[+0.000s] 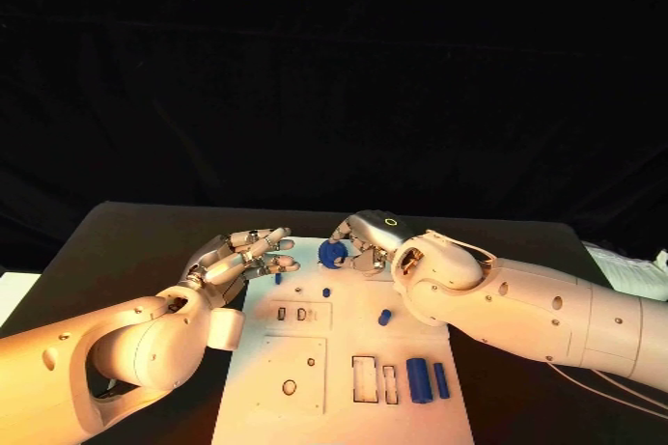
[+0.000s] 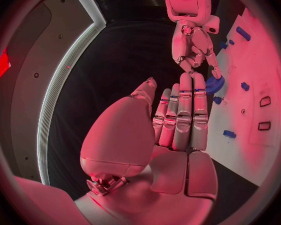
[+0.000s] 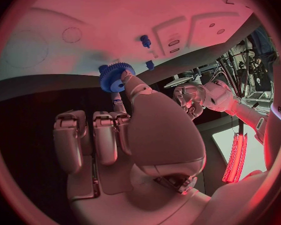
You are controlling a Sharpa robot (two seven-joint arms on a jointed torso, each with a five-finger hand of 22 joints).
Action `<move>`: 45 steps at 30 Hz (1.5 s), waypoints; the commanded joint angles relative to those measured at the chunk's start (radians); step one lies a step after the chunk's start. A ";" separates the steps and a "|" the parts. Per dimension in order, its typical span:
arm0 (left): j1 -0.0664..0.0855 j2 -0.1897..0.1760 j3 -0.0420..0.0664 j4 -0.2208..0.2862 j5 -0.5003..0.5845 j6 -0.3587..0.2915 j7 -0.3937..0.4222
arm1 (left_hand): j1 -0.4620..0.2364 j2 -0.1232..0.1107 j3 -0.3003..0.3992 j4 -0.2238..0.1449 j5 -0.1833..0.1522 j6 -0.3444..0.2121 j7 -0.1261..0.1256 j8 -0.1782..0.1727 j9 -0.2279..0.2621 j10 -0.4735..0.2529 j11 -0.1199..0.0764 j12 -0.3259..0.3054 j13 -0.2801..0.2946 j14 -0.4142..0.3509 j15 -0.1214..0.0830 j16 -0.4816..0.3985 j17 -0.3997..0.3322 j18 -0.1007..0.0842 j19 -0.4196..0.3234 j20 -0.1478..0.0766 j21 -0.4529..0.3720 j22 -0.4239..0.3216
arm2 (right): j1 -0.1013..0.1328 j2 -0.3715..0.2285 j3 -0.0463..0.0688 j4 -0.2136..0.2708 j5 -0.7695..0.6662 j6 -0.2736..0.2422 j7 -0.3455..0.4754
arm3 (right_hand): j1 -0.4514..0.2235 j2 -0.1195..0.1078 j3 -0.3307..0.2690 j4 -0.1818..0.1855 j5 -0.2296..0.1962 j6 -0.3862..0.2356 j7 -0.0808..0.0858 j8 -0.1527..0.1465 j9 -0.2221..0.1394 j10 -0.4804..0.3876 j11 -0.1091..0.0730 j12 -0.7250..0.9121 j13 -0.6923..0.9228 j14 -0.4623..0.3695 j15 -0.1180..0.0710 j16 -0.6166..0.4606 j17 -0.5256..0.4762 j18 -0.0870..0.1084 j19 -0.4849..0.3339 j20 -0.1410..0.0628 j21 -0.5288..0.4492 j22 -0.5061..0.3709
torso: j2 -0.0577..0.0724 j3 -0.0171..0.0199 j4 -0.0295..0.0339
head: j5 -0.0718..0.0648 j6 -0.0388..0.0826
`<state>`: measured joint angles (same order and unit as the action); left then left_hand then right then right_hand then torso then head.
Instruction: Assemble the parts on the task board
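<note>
— What does the board hold?

— Item one: the task board (image 1: 264,363), a white plate on my black table (image 1: 125,233). Its recesses: two small slots (image 1: 292,314) near the middle, a round hole (image 1: 290,387) in a square panel nearer me, and two tall rectangular pockets (image 1: 375,379) beside that. They all look empty. Loose on the plate: two long blue bars (image 1: 429,379) just beside the pockets, one short blue peg (image 1: 384,317) mid-board, and two small blue studs (image 1: 326,292) closer to the far end.

— And the piece being worked?

— Item two: a blue gear (image 3: 114,78), toothed rim plain in my right wrist view. It sits at the board's far end, pinched at the tips of my right hand (image 1: 369,240), thumb and a finger clamped on it.

— Your other hand?

— Item three: my left hand (image 1: 239,257) hangs at the board's left edge, just beside the gear but not touching it. Its fingers (image 2: 185,110) lie straight and side by side, gripping nothing.
</note>
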<state>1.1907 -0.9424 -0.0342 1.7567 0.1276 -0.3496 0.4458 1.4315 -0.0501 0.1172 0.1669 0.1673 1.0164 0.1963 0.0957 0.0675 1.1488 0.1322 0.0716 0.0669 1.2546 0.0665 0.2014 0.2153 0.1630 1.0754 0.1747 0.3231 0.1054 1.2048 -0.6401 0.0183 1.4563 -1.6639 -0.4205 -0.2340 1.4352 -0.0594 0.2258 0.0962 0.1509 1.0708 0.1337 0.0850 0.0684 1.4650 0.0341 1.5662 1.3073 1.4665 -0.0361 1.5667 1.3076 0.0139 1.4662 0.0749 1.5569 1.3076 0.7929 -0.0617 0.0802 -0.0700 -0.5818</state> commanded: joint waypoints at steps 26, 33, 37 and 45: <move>0.001 0.005 0.001 0.001 0.001 0.021 0.003 | 0.011 0.004 -0.001 -0.007 -0.007 0.004 0.004 -0.005 0.001 0.002 0.003 -0.005 0.001 -0.001 0.005 -0.004 0.002 0.021 0.005 0.003 -0.003 -0.001 | -0.011 0.116 -0.012 -0.133 -0.011 0.060 0.018 | -0.062 -0.024 0.021 0.000 -0.033 0.027 -0.009 -0.013 0.003 0.106 0.006 0.005 0.264 0.104 0.007 0.004 0.263 -0.009 0.094 0.001 0.006 0.243 | 0.000 0.0012 -0.0028 | 0.013 -0.006; 0.001 0.005 0.001 0.001 0.001 0.023 -0.001 | 0.012 0.004 0.000 -0.008 -0.007 0.004 0.004 -0.006 0.001 0.002 0.003 -0.006 0.001 -0.001 0.005 -0.005 0.003 0.020 0.005 0.003 -0.003 -0.002 | -0.010 0.120 -0.012 -0.137 -0.005 0.063 0.026 | -0.110 -0.050 0.003 0.019 -0.087 -0.018 0.005 -0.026 -0.003 0.106 0.020 0.005 0.264 0.104 0.019 0.004 0.263 -0.009 0.093 0.013 0.006 0.243 | -0.001 0.0013 -0.0037 | 0.013 -0.006; 0.001 0.004 0.001 0.001 0.001 0.026 -0.005 | 0.016 0.004 0.002 -0.012 -0.007 0.004 0.004 -0.008 0.000 0.001 0.003 -0.007 0.000 0.000 0.004 -0.007 0.004 0.020 0.006 0.002 -0.004 -0.003 | -0.010 0.121 -0.013 -0.140 0.001 0.067 0.027 | -0.124 -0.057 -0.008 0.027 -0.084 -0.044 0.011 -0.026 -0.004 0.106 0.025 0.004 0.263 0.104 0.024 0.004 0.263 -0.009 0.093 0.018 0.006 0.243 | 0.000 0.0013 -0.0035 | 0.014 -0.007; 0.001 0.004 0.001 0.002 0.001 0.034 -0.015 | 0.021 0.005 0.007 -0.017 -0.007 0.002 0.006 -0.012 0.000 -0.003 0.004 -0.009 -0.001 -0.001 0.005 -0.011 0.006 0.020 0.006 0.002 -0.005 -0.004 | -0.009 0.123 -0.013 -0.148 0.020 0.116 0.017 | -0.199 -0.046 -0.036 0.097 -0.069 -0.084 0.019 -0.023 -0.002 0.097 0.033 -0.016 0.252 0.104 0.032 0.004 0.263 -0.009 0.093 0.028 0.005 0.242 | 0.000 0.0011 -0.0030 | 0.011 -0.008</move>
<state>1.1909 -0.9400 -0.0341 1.7565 0.1277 -0.3442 0.4361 1.4459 -0.0449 0.1244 0.1539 0.1636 1.0164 0.1963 0.0874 0.0675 1.1488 0.1322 0.0659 0.0668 1.2546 0.0665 0.1967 0.2208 0.1629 1.0754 0.1748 0.3232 0.1022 1.1956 -0.5189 0.0058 1.3096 -1.6538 -0.3543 -0.2180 1.2441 -0.1051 0.1912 0.1857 0.0777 0.9923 0.1529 0.0630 0.0648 1.4667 0.0611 1.5557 1.3077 1.4647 -0.0123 1.5667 1.3080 0.0140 1.4662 0.0971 1.5568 1.3080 0.7924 -0.0604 0.0767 -0.0575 -0.5886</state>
